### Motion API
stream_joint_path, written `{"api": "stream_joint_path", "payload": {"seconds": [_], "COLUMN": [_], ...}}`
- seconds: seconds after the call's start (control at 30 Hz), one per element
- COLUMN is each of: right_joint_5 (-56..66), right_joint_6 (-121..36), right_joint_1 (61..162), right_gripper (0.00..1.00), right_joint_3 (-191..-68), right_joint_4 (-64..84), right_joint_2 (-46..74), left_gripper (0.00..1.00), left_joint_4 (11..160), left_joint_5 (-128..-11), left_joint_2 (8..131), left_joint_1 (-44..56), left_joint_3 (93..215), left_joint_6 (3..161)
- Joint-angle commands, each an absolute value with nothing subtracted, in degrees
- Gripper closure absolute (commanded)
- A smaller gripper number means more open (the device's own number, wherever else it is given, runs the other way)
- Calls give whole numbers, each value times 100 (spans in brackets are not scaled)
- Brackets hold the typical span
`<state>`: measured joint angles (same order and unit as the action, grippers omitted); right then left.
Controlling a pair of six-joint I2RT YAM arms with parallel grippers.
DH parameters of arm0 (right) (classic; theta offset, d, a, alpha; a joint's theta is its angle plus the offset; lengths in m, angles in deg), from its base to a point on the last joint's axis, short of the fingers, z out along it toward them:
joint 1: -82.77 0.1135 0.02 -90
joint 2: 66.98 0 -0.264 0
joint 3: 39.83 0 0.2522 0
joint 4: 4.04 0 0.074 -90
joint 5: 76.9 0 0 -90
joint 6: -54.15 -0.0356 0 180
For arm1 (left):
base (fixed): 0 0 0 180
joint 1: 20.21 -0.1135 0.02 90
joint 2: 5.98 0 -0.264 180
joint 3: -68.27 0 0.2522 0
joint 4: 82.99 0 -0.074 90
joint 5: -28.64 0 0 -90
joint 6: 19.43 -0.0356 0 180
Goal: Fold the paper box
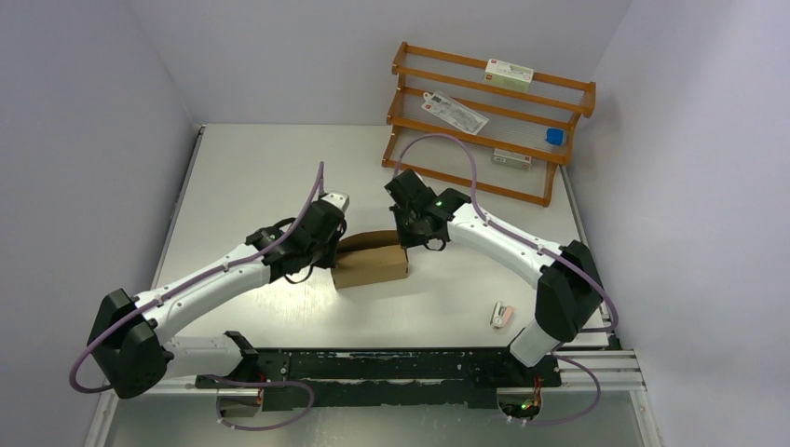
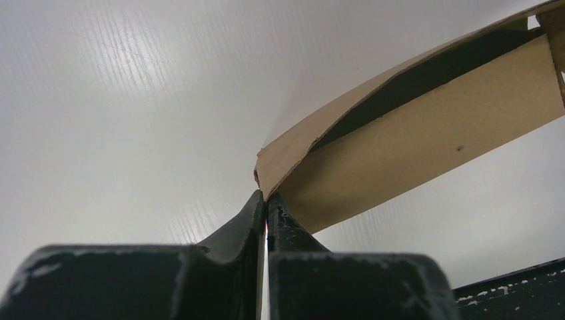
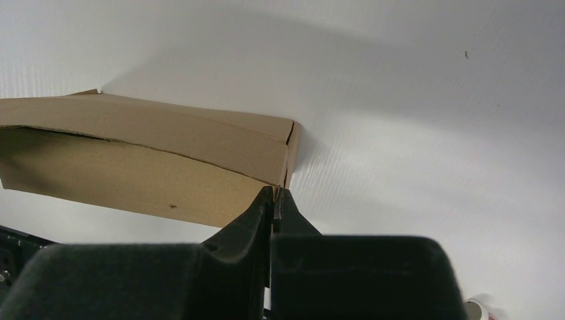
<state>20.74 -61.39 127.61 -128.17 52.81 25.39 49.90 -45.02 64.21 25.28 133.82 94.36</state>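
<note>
The paper box (image 1: 371, 265), plain brown cardboard, lies partly formed in the middle of the table between my two arms. My left gripper (image 1: 333, 246) is at its left end. In the left wrist view the left gripper (image 2: 266, 198) is shut, with the corner of a curved flap of the paper box (image 2: 426, 127) pinched at the fingertips. My right gripper (image 1: 407, 240) is at the box's right end. In the right wrist view the right gripper (image 3: 274, 193) is shut on the near right corner edge of the paper box (image 3: 153, 160).
A wooden rack (image 1: 484, 126) stands at the back right, holding small printed cartons and a blue item (image 1: 555, 136). A small white and pink object (image 1: 502, 314) lies on the table near the right arm's base. A black rail (image 1: 391, 368) runs along the near edge.
</note>
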Motion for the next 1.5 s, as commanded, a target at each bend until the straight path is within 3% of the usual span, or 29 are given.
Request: {"api": "stream_joint_path", "payload": {"seconds": [0.0,0.77,1.47], "right_joint_5": [1376,1679,2395], "right_joint_6": [-6321,-6362,-6476], "right_joint_1": [12900,12994,13378], "right_gripper": [100,100,100], "right_joint_3": [-12607,-12008,-11915], "right_joint_4": [4751,4350,4395], "right_joint_2": [2434,2126,2143], "left_gripper": [95,95,95], "left_joint_4": [5538,5827,5370], "left_joint_5": [-5162,-4808,-4688], "left_joint_2": [6488,6048,6470], "left_joint_1": [2724,2715,2637], "left_joint_3": [13429,13444,14100], "left_joint_6": [9680,10436,11187]}}
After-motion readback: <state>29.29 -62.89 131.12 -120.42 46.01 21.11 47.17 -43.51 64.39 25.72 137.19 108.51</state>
